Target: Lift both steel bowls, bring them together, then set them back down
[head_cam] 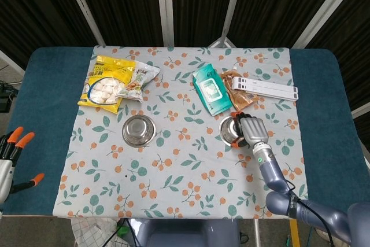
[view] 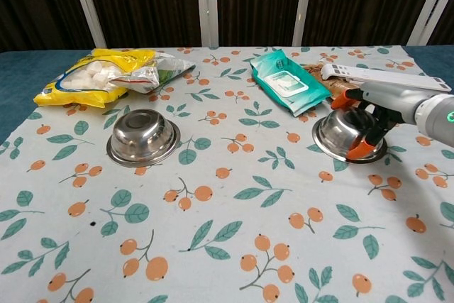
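Two steel bowls lie on the floral cloth. The left bowl (head_cam: 139, 130) (view: 142, 136) stands alone with no hand near it. My right hand (head_cam: 253, 130) (view: 374, 115) grips the right bowl (head_cam: 229, 129) (view: 342, 131) by its right rim, orange fingertips over the far edge and the thumb against the near side. That bowl sits low at the cloth; I cannot tell whether it is lifted. My left hand (head_cam: 10, 153) hangs off the table's left edge, far from the left bowl, fingers spread and holding nothing. It does not show in the chest view.
A yellow snack bag (head_cam: 105, 83) (view: 92, 76) and a smaller packet (head_cam: 139, 79) lie behind the left bowl. A teal wipes pack (head_cam: 211, 89) (view: 287, 81), a brown packet (head_cam: 236, 88) and a white strip (head_cam: 266, 89) (view: 383, 76) lie just behind the right bowl.
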`<state>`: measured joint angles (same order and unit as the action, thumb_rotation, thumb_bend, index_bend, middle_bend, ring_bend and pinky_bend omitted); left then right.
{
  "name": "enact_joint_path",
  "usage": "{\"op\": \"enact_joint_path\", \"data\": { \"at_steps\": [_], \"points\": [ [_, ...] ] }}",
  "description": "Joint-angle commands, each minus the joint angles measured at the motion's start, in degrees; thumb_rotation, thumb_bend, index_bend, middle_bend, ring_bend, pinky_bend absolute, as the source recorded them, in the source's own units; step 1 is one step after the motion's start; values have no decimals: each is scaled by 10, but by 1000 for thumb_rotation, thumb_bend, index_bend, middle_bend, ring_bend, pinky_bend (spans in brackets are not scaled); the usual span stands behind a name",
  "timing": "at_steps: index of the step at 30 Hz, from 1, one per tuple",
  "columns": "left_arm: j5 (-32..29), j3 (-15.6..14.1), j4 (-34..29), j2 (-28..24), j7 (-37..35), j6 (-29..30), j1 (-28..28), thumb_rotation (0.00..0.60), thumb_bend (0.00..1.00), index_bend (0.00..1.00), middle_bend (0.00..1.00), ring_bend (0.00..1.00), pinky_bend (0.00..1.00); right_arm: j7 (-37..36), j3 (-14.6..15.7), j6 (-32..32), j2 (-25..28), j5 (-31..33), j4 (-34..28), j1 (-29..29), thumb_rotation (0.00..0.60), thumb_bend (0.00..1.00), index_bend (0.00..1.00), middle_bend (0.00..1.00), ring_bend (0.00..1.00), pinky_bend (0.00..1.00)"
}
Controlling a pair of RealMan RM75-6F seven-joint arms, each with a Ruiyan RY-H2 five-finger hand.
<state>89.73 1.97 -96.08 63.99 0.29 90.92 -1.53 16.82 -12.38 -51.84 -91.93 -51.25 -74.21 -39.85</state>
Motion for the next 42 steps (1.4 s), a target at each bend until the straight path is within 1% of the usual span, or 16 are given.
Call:
{"op": "enact_joint_path", "data": {
  "at_steps": [1, 4, 9, 14, 19, 22, 24, 26, 29, 32, 34, 37, 42],
  "points": [
    [0, 0, 0, -1, -2, 1, 0, 600, 15, 153, 0, 0, 31, 0, 0, -1, -1, -1, 1, 0, 600, 13, 228, 240, 297, 424],
    [0, 0, 0, -1, -3, 2, 1, 600, 15, 153, 0, 0, 31, 3, 0, -4, -2, -4, 1, -1, 600, 13, 252, 258, 304, 425],
    [2, -1, 0, -3, -6, 1, 0, 600, 15, 153, 0, 0, 31, 6, 0, -14, -4, -12, -2, 0, 600, 12, 331, 290, 328, 424],
    [2, -1, -1, -6, -8, -2, -2, 600, 31, 165, 0, 0, 31, 10, 0, -20, -4, -16, -4, 0, 600, 38, 405, 306, 343, 425],
    [3, 4, -16, -19, -4, -31, -22, 600, 50, 197, 0, 0, 36, 17, -3, -21, 3, -13, -17, 0, 600, 38, 412, 306, 343, 425],
    [3, 10, -46, -43, -24, -73, -51, 600, 52, 199, 0, 0, 36, 19, -5, -21, 13, -12, -34, 1, 600, 39, 412, 306, 343, 425],
    [-11, 17, -69, -66, -38, -117, -76, 600, 49, 198, 0, 0, 36, 21, -6, -24, 22, -12, -46, 1, 600, 39, 412, 306, 343, 425],
    [-42, 31, -92, -93, -48, -179, -111, 600, 32, 194, 0, 0, 36, 24, -7, -26, 36, -12, -62, 3, 600, 39, 412, 307, 343, 425],
    [-96, 52, -111, -116, -55, -264, -160, 600, 6, 175, 0, 0, 33, 23, -12, -31, 57, -12, -86, 6, 600, 39, 412, 307, 343, 425],
    [-163, 68, -117, -126, -31, -361, -219, 600, 0, 160, 0, 0, 24, 15, -20, -39, 84, -13, -113, 12, 600, 38, 412, 306, 343, 425],
    [-205, 76, -111, -117, -1, -407, -255, 600, 0, 159, 0, 0, 17, 9, -26, -42, 105, -12, -133, 16, 600, 38, 412, 306, 343, 425],
    [-262, 85, -90, -85, 29, -448, -298, 600, 0, 158, 0, 0, 4, -2, -34, -50, 132, -13, -159, 23, 600, 39, 412, 306, 343, 424],
    [-313, 90, -42, -19, 57, -476, -348, 600, 0, 155, 0, 0, 0, -16, -36, -58, 164, -19, -178, 33, 600, 39, 412, 306, 343, 425]
  ]
}}
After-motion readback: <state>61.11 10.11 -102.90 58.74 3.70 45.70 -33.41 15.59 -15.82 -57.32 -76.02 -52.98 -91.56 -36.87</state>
